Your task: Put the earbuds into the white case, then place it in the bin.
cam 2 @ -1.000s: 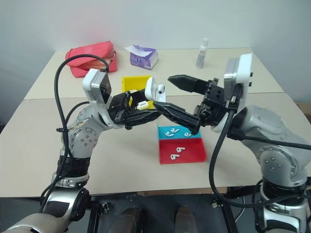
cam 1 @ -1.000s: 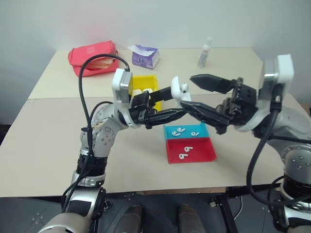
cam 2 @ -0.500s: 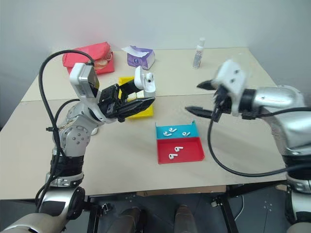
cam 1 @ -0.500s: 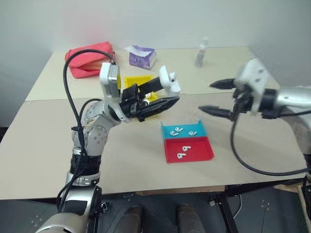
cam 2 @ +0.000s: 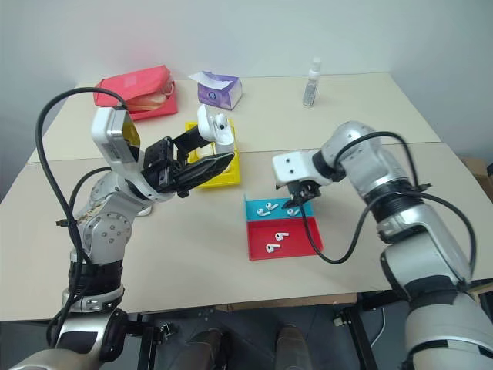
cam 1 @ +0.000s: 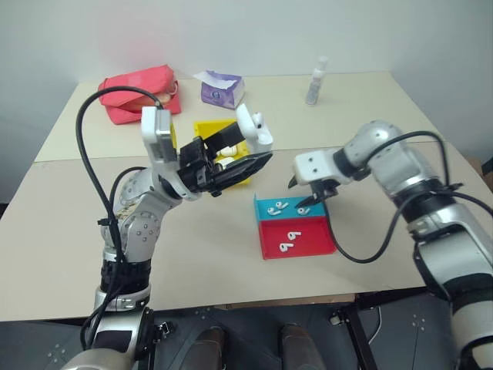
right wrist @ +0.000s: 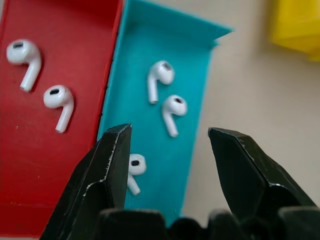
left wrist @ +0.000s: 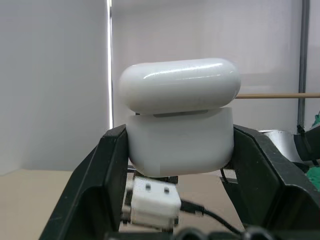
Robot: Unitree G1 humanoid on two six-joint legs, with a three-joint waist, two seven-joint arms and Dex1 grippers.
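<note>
Since the earlier frames, the right gripper (right wrist: 167,150) has swung down from mid-air beside the left gripper (cam 1: 245,152) to hang over the teal half of the red-and-teal tray (cam 1: 267,245), wrist bent, fingers pointing down. Its jaws stand apart with nothing between them; one fingertip (right wrist: 117,137) is over the lone earbud (right wrist: 133,170) in the teal compartment, two more earbuds (right wrist: 165,95) just past it. Two others (right wrist: 42,82) lie in the red compartment. Left gripper is raised above the table, clamped on the open white case (left wrist: 180,122), lid up. Behind that gripper, the yellow bin (cam 1: 208,129) sits on the table (cam 1: 69,231), near the tray.
</note>
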